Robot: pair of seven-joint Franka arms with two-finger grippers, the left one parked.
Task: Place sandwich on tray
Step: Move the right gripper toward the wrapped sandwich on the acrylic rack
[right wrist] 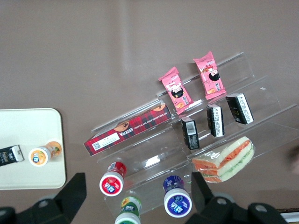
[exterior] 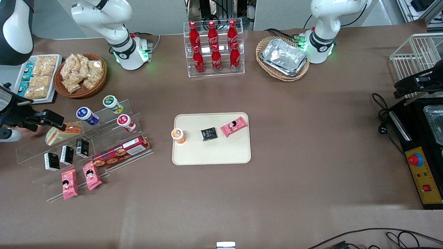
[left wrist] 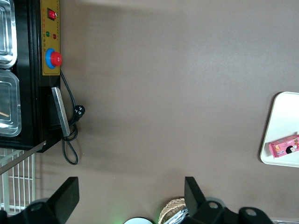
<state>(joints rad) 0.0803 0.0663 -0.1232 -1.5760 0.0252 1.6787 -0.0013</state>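
Pink snack packets (exterior: 80, 180): lower left of the front frame, two on the lowest step of the clear acrylic stand (exterior: 83, 152), nearest the front camera.
Biscuit box (exterior: 121, 151): red tartan, lying along a step of the same stand, just above the packets in the frame.
Tray (exterior: 211, 157): centre of the front frame, flat on the brown table (exterior: 311, 155); carries an orange-lidded cup (exterior: 178, 135), a black packet (exterior: 209, 134) and a pink packet (exterior: 234, 126), all in its upper half.
Sandwich (exterior: 64, 133): left of the front frame, on an upper step of the stand, well apart from the tray; lies on its side, filling layers showing.
Gripper (exterior: 52, 120): left edge of the front frame, just above the sandwich; fingers spread in the wrist view, with nothing between them.
Gripper fingers (right wrist: 74, 191): dark, apart, above the stand.
Cola bottles (exterior: 214, 46): top centre, in a clear rack, farthest from the camera.
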